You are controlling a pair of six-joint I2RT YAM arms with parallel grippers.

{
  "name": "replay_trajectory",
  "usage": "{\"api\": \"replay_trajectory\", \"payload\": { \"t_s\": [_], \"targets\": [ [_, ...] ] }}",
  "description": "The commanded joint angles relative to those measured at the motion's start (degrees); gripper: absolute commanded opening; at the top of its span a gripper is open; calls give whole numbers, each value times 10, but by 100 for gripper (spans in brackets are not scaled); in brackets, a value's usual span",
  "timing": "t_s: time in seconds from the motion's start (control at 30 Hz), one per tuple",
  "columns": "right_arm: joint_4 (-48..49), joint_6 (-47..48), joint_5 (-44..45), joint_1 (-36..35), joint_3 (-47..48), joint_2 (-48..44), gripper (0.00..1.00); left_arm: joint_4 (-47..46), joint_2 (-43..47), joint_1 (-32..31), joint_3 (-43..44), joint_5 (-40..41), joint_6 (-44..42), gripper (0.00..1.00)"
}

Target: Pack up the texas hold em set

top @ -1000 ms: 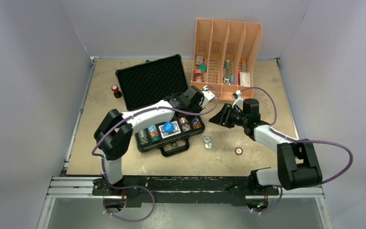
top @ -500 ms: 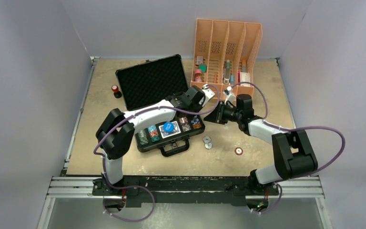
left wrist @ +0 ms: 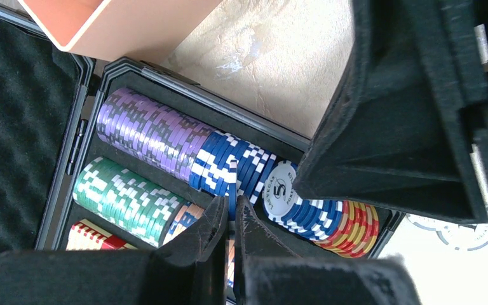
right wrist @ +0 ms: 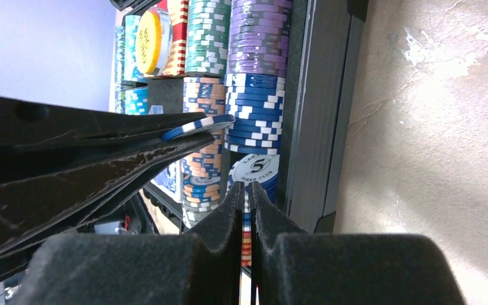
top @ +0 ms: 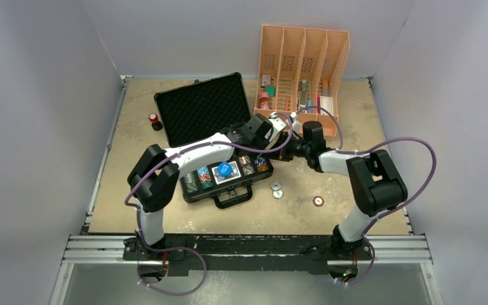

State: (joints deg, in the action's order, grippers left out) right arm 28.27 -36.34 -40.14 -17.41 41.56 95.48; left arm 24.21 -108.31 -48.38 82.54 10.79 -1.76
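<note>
The foam-lined briefcase [top: 198, 109] lies open left of centre on the surface, with ridged chip rows [left wrist: 146, 133] filling its near half. My left claw [left wrist: 229, 213] pinches a thin blue chip [right wrist: 198, 123]; I'd lower it edge-on into the row. My right claw [right wrist: 246, 198] looks pressed together, possibly empty.

A worn tan table [top: 356, 184] fills the middle, scuffed pale in patches; plain lavender-grey surfaces enclose it: left wall [top: 32, 140] at 9 o'clock, back wall [top: 178, 32] at 12 o'clock, right wall [top: 457, 114] at 3 o'clock; an aluminium rail [top: 260, 256] runs along 6 o'clock; the light is soft and even
</note>
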Motion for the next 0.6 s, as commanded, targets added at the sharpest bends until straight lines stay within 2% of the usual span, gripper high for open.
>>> {"api": "replay_trajectory", "payload": {
  "t_s": [0.0,0.3,0.57],
  "targets": [
    [50,-11,2,-6,30,19,6,12,3,9,-23,-4,-8,0],
    [74,-32,23,-6,43,61,5,-3,42,10,-48,-52,-10,0],
    [66,-32,33,-6,45,61,7,-7,61,10,-65,-106,-20,0]
  ]
}}
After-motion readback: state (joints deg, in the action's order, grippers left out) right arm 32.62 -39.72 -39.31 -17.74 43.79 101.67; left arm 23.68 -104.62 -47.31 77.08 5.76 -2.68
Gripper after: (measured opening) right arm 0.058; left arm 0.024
